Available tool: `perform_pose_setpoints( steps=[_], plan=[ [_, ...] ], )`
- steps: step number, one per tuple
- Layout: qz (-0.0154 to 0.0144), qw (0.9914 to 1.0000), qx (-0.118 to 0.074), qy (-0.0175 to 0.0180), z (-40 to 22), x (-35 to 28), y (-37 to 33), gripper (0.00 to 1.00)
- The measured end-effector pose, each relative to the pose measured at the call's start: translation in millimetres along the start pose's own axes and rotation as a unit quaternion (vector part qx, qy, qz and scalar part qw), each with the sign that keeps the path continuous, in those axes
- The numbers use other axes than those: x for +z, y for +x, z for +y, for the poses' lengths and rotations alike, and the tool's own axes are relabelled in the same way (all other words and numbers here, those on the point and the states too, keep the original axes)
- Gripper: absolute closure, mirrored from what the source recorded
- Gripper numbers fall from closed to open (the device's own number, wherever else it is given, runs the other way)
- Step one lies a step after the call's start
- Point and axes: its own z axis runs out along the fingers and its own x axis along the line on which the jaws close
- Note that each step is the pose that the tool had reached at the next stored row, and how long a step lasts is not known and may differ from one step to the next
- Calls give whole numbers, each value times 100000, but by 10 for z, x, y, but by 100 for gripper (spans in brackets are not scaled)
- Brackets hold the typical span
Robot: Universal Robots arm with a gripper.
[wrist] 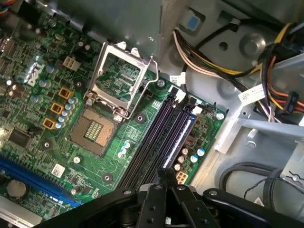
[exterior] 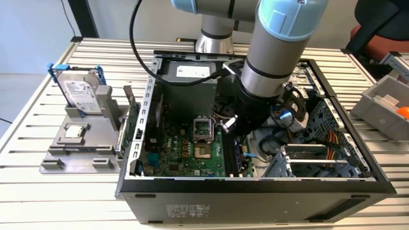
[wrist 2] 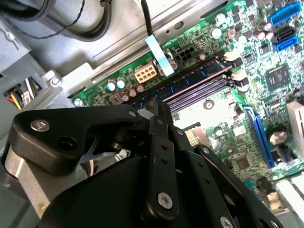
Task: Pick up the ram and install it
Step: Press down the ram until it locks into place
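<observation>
A: Exterior view first: the arm reaches down into the open computer case (exterior: 134, 189), gripper (exterior: 231, 125) low over the memory slots (exterior: 235, 158) beside the motherboard (exterior: 185, 153).

B: And the ram?

A: In the second wrist view the ram (wrist 2: 190, 78) sits in the outermost slot, standing proud of the rails, so it looks not fully seated. The gripper (wrist 2: 153, 113) has its fingers pressed together, pinching nothing.

B: Why closed?

A: Probably to push down on the stick's edge. In the first wrist view the fingertips (wrist: 165, 176) hover right over the slot's near end.
</observation>
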Motion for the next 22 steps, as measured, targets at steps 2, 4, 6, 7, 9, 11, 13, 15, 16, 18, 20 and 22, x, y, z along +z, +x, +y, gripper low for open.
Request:
perform_pose_setpoints(
  steps=[2,4,6,7,9,11,13,15,16,18,20,22],
  plan=[
    [-162,99994,-1017,-333,0,0,-1,100],
    [-395,99977,-1968,-804,0,0,-1,100],
    [-493,99948,-3005,-1030,1,0,-1,100],
    [-517,99927,-3619,-1101,1,1,-1,100],
    [-559,99877,-4763,-1228,1,1,-1,100],
    [-601,99815,-5900,-1369,0,0,-1,100],
    [-652,99736,-7075,-1511,0,1,-1,100],
    [-679,99644,-8249,-1625,0,-1,-4,100],
    [-707,99591,-8846,-1697,-1,0,-4,100],
    [-725,99481,-9988,-1798,-2,-1,-7,100],
    [-754,99372,-11002,-1909,-6,-2,-13,100],
    [-782,99252,-12016,-2006,-10,-1,-21,100]
  ],
)
